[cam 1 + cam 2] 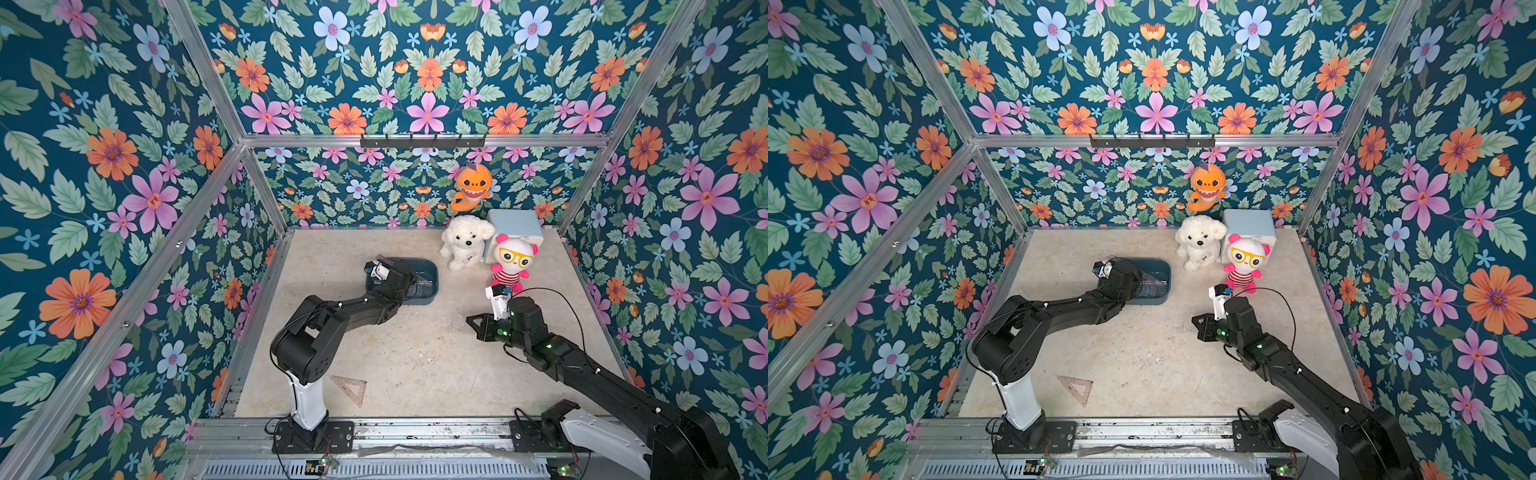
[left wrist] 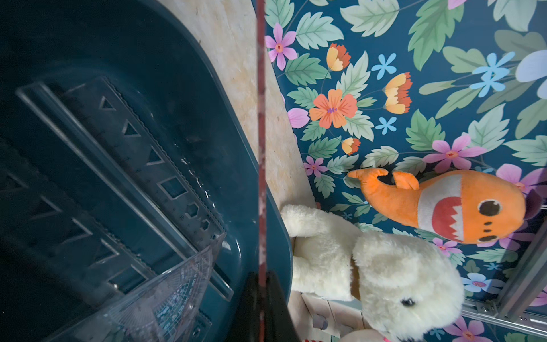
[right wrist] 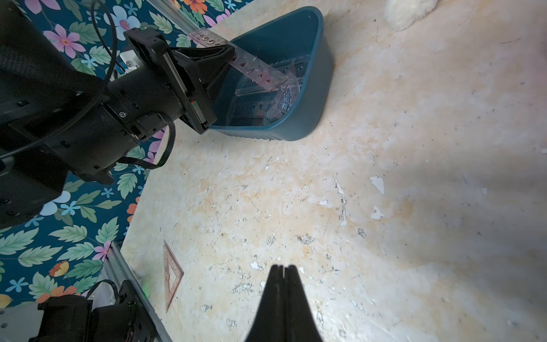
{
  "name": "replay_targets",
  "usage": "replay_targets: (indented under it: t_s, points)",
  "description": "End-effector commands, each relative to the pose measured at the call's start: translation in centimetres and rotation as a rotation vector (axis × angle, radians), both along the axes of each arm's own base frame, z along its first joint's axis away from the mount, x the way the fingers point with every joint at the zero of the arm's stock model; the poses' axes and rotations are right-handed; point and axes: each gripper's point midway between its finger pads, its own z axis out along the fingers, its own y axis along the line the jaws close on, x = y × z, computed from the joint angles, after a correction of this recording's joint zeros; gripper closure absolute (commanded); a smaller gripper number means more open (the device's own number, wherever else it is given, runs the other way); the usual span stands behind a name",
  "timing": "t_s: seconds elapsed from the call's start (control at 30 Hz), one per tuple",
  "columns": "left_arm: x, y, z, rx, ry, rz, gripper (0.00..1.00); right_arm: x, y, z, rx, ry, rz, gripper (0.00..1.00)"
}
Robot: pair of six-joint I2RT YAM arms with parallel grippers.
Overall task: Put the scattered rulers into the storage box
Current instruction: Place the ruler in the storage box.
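Observation:
My left gripper [image 3: 228, 54] is shut on a long pinkish stencil ruler [image 3: 260, 72] and holds it tilted over the dark teal storage box [image 3: 310, 88]. In the left wrist view that ruler [image 2: 261, 118] shows edge-on between the shut fingers [image 2: 261, 275]. Inside the box [image 2: 236, 133] lie several clear rulers [image 2: 142, 148] and a protractor [image 2: 177, 290]. One triangular set square [image 1: 349, 388] [image 1: 1077, 388] lies flat near the table's front edge, beside the left arm's base. My right gripper [image 1: 469, 320] [image 3: 283, 268] hovers shut and empty over bare table, right of the box [image 1: 430, 270].
A white plush dog [image 1: 465, 241], a pink doll with yellow glasses [image 1: 513, 259] and a pale blue cube box [image 1: 515, 220] stand at the back right. An orange shark plush [image 1: 473, 187] hangs on the back wall. A metal rail [image 1: 415, 430] runs along the front.

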Motion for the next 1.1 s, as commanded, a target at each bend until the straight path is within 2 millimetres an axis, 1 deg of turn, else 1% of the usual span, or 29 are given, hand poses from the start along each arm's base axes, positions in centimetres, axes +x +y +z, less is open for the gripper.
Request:
replay_targets:
  t_s: [0.0,0.13,0.17,0.23,0.3,0.37,0.43,0.53,0.6,0.7,0.77,0.83,0.87,0.9,0.93,1.0,1.07]
  points:
    - [0.2,-0.3,0.1,-0.023,-0.011,0.006,0.93,-0.1,-0.1,0.0,0.004,-0.002,0.018,0.97]
    - [-0.1,0.1,-0.5,-0.003,0.002,0.022,0.88,0.2,-0.4,0.0,0.008,-0.005,0.013,0.97]
    - [-0.2,0.3,-0.6,0.002,0.003,0.026,0.85,0.2,-0.4,-0.1,0.007,-0.002,0.013,0.97]
    - [-0.3,0.3,-0.7,0.005,0.004,0.029,0.76,0.3,-0.4,-0.1,0.006,-0.001,0.016,0.97]
    - [-0.4,0.3,-0.9,0.006,0.005,0.028,0.63,0.3,-0.4,0.0,0.005,0.000,0.016,0.97]
    - [-0.5,0.3,-0.7,0.000,-0.003,0.024,0.50,0.4,-0.5,0.0,0.003,-0.002,0.015,0.97]
    - [-0.6,0.2,-0.3,0.000,-0.016,0.018,0.40,0.4,-0.5,0.2,0.002,-0.005,0.016,0.97]
    - [-0.8,0.2,1.5,0.022,-0.059,0.009,0.23,0.5,-0.6,0.5,0.001,-0.008,0.015,0.95]
    - [-1.1,0.5,3.2,0.054,-0.091,0.014,0.12,0.5,-0.5,0.8,0.002,-0.011,0.019,0.94]
    - [-2.0,1.1,5.5,0.107,-0.136,-0.004,0.09,0.3,-0.2,1.3,0.015,-0.016,0.038,0.91]
    - [-3.0,1.9,7.1,0.192,-0.157,-0.028,0.09,-0.1,0.5,1.6,0.040,-0.011,0.072,0.88]
    - [-4.2,3.7,7.7,0.316,-0.130,-0.029,0.10,-0.8,1.7,1.6,0.031,-0.013,0.106,0.86]
    - [-4.7,5.2,7.8,0.384,-0.105,-0.029,0.11,-1.3,2.8,1.4,0.001,-0.027,0.132,0.84]
    - [-5.1,7.0,7.6,0.444,-0.062,-0.022,0.12,-2.0,4.2,1.1,-0.036,-0.046,0.166,0.81]
    - [-5.5,8.8,7.2,0.489,-0.016,-0.012,0.14,-2.6,5.6,0.9,-0.064,-0.061,0.198,0.79]
    - [-6.1,12.5,6.2,0.550,0.069,-0.004,0.15,-4.1,9.3,0.1,-0.133,-0.088,0.290,0.75]
    - [-6.5,15.7,5.0,0.550,0.141,0.014,0.15,-5.5,13.4,-1.1,-0.202,-0.109,0.392,0.70]
